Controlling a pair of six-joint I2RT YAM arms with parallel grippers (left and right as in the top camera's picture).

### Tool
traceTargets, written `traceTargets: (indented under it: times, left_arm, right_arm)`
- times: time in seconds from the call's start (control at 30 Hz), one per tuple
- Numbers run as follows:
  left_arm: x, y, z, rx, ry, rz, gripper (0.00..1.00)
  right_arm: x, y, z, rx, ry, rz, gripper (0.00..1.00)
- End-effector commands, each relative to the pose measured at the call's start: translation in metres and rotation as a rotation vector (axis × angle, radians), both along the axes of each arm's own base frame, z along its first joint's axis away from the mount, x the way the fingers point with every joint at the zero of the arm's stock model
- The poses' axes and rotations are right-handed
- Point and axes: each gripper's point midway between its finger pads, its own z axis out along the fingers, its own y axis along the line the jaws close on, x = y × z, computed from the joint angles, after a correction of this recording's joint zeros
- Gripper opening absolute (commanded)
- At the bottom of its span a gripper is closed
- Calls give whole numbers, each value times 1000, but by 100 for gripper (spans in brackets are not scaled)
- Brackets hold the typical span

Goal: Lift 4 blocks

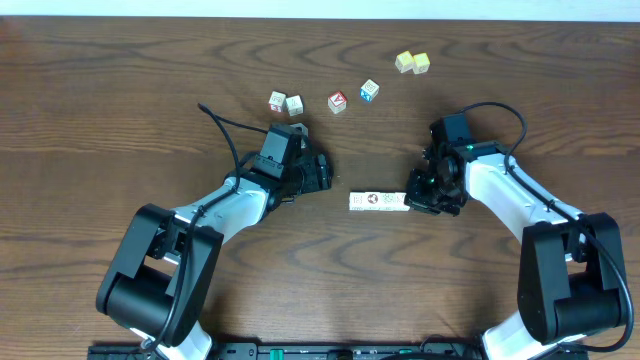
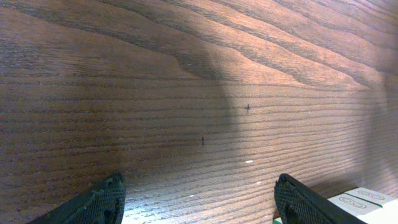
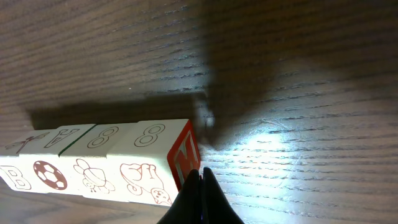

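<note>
Blocks [image 1: 378, 201] sit as 1 row of 4 on the worktop [image 1: 120, 80] between both inward-reaching arms overhead; the right gripper alone nudging the row straight looks like the step in hand. Left wrist: left end effector [image 2: 199, 198] gapes apart beside the row and likely stays where it is. Right wrist: right end effector [image 3: 200, 186], pinched together, sits at the red end.

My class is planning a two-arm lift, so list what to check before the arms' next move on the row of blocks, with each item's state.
1. Four blocks in one straight row: ok.
2. Right gripper shut, at the row's red end: ok.
3. Left gripper clear of the other end: ok, open and apart.
4. Loose cubes away from the row: ok.
5. Right tip actually pressing the row: cannot tell.
</note>
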Motion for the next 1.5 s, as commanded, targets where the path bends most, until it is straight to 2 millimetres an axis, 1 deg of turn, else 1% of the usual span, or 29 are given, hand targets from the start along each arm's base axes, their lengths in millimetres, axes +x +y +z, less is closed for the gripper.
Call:
traceTargets:
  times: [0.0,0.1,0.37,0.4,0.5,0.53,0.6,0.63,0.67,0.7,0.77,0.8,0.83,0.97,1.2,1.33,1.47]
  left_arm:
    - [2,4,4,14,-17,10,77]
    - [2,4,4,14,-17,10,78]
    - [2,4,4,16,-14,10,77]
    - [2,4,4,16,-14,10,78]
    - [2,4,4,16,-14,10,78]
    - [2,4,4,16,-14,10,78]
    - [2,4,4,16,-14,10,78]
    - [1,4,3,17,-10,10,78]
    - [0,5,3,19,-6,10,79]
    - [0,5,2,21,-4,10,79]
    - [0,5,2,21,-4,10,79]
    - [0,5,2,21,-4,10,84]
    - [0,5,2,20,-4,10,90]
    - [0,5,2,21,-4,10,90]
    - [0,5,2,21,-4,10,90]
    - [0,5,2,21,-4,10,90]
    - [0,5,2,21,-4,10,91]
  right_arm:
    - [-5,3,-4,3,16,24,1]
    - [-5,1,-4,-7,18,20,1]
    - [-5,-24,-2,-34,46,-25,1]
    - [-5,-28,-1,-34,47,-28,3]
    - [-4,-47,-1,-34,61,-85,14]
    - [-4,-51,-1,-33,64,-98,16]
    - [-2,-64,-1,-23,65,-143,29]
    - [1,-74,-1,-19,61,-180,45]
    - [2,-80,-1,-18,57,-200,57]
    - [4,-85,-1,-18,51,-215,66]
    - [8,-94,-1,-17,36,-243,82]
    - [11,-98,0,-16,23,-257,94]
    - [14,-102,0,-16,13,-267,99]
    - [29,-111,1,-16,-50,-291,99]
    - [54,-115,6,-17,-157,-292,99]
    - [56,-117,6,-25,-168,-293,99]
    - [58,-129,4,-96,-179,-305,99]
